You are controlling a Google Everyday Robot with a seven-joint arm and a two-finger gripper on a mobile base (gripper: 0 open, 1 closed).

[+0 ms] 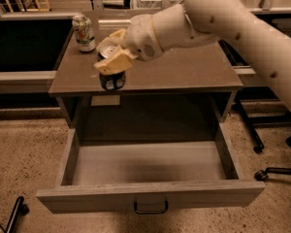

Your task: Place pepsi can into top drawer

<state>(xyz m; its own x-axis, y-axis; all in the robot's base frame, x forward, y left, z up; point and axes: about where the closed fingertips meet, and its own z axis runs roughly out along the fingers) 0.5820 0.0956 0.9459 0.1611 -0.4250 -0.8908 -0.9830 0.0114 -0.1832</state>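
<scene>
Holding entry, single view.

- Gripper [111, 50]: over the near-left part of the bench [184, 72], at the end of a thick pale arm [223, 13] that reaches in from the upper right.
- Jaws: two tan fingers [115, 62] drawn narrow on the upper half of the pepsi can, one on its near side and one on its far side. The silver top shows between them.
- Pepsi can [112, 80]: upright in the jaws, just inside the near edge of the bench, left of centre. Only its dark blue lower half shows below the near finger. Whether its base touches the bench cannot be told. It is not yet in the drawer.
- Drawer [150, 195]: top one, pulled well out toward the near side, below the bench. The pale grey floor is in view, and a dark handle [150, 208] sits at the middle of the front.
- Green can [84, 33]: upright at the far-left corner of the bench, well apart from the pepsi can.
- Pale tag [105, 100]: on the bench frame, just under the pepsi can.
- Floor [24, 149]: speckled tan.
- Dark wheeled legs [274, 171]: on the floor, right of the drawer.
</scene>
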